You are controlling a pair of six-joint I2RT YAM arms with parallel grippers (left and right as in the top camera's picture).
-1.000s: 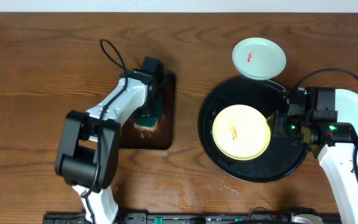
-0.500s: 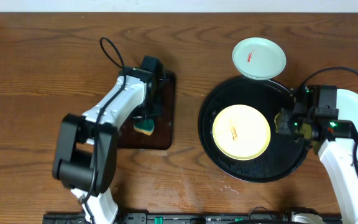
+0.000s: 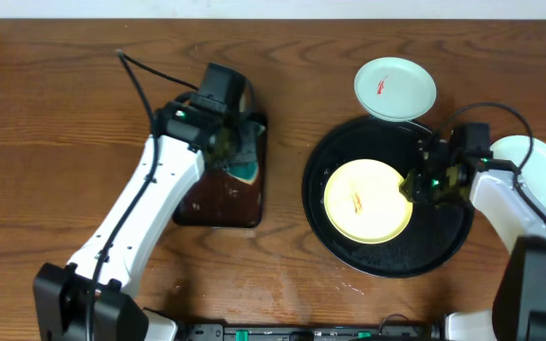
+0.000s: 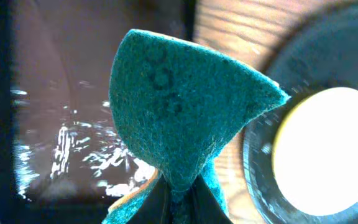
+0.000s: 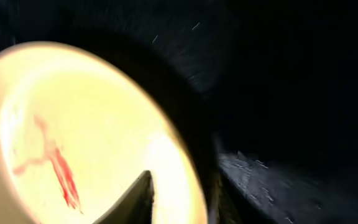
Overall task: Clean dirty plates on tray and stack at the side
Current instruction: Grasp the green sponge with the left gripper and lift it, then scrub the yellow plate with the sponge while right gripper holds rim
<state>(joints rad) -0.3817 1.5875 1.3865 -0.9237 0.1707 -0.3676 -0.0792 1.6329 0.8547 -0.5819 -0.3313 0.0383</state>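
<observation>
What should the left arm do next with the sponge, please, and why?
Probably carry the sponge rightward to the yellow plate. The left gripper pinches it above the brown tray, while the plate shows a red smear and the right gripper sits at its rim on the black tray.
</observation>
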